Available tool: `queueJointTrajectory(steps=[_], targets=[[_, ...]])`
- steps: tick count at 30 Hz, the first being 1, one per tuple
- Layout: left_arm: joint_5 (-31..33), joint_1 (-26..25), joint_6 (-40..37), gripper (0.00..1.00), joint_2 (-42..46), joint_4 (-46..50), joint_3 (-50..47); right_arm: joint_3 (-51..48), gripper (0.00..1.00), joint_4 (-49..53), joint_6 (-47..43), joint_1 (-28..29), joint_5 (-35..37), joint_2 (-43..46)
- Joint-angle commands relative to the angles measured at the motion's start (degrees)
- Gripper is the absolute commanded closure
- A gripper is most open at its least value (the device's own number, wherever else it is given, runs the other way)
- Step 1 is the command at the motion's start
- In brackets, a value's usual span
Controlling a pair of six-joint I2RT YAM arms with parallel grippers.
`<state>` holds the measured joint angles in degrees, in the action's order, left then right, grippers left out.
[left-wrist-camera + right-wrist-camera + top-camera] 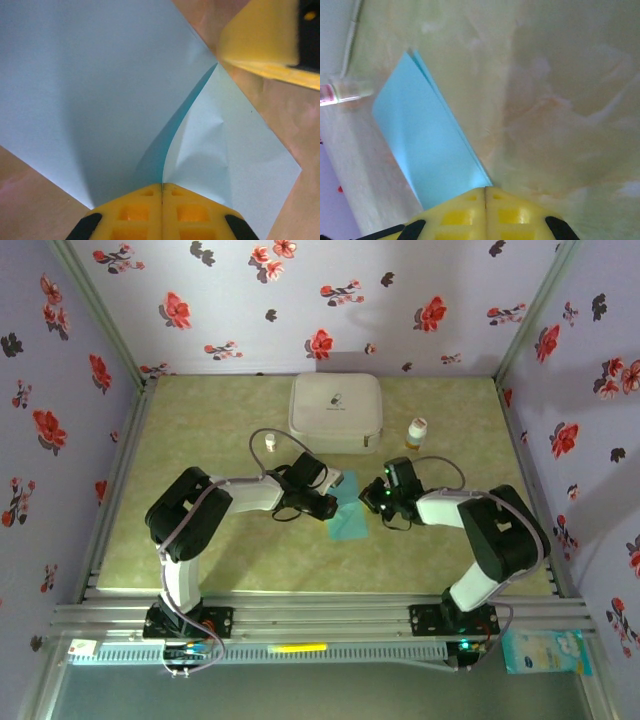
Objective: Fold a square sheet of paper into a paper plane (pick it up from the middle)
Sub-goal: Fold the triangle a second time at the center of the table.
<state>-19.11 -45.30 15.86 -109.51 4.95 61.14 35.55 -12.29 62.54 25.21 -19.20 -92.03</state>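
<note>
With both arms bent in toward the middle of the table (200, 550), the surroundings first: a white rounded case (335, 412) sits at the far side, just beyond the two wrists. A small white-capped vial (270, 441) stands near the case's near-left corner. A little bottle with a white cap and yellowish body (417, 430) stands just right of the case. All three are apart from the paper. What crowds it is the arms themselves: the left gripper (328, 506) and right gripper (372, 496) are at its left and right edges, around the middle.

Now the sheet of paper (350, 520): light blue-teal, lying mid-table, near of the case. On the left wrist camera it is no longer flat (90, 90); a crease rises straight into the seam of the left gripper (162, 187), whose jaws are clenched on that fold. A yellow finger (260, 40) of the right gripper meets the sheet's right edge.

From the right wrist, the paper (425, 145) shows two layers along one edge, running up to the right gripper (485, 189). Those jaws are pressed together; whether they pinch paper, I cannot tell.
</note>
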Motion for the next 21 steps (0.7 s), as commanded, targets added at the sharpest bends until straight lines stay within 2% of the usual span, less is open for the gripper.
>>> queueJointTrajectory(steps=[1, 8, 16, 21], targets=[[1.0, 0.2, -1.5, 0.97, -3.5, 6.7, -1.0, 2.9, 0.99, 3.9, -4.1, 0.9, -3.0, 3.3], [1.1, 0.2, -1.4, 0.97, -3.6, 6.6, -0.8, 1.4, 1.0, 2.7, -1.7, 5.5, -2.4, 3.8], [1.1, 0.2, -1.5, 0.97, -3.8, 6.6, -0.7, -1.7, 1.0, -4.9, 1.7, 6.0, -3.8, -0.3], [1.0, 0.2, -1.4, 0.97, -3.7, 6.4, -0.8, -2.6, 1.0, -5.5, 1.1, 6.0, -3.5, -2.9]])
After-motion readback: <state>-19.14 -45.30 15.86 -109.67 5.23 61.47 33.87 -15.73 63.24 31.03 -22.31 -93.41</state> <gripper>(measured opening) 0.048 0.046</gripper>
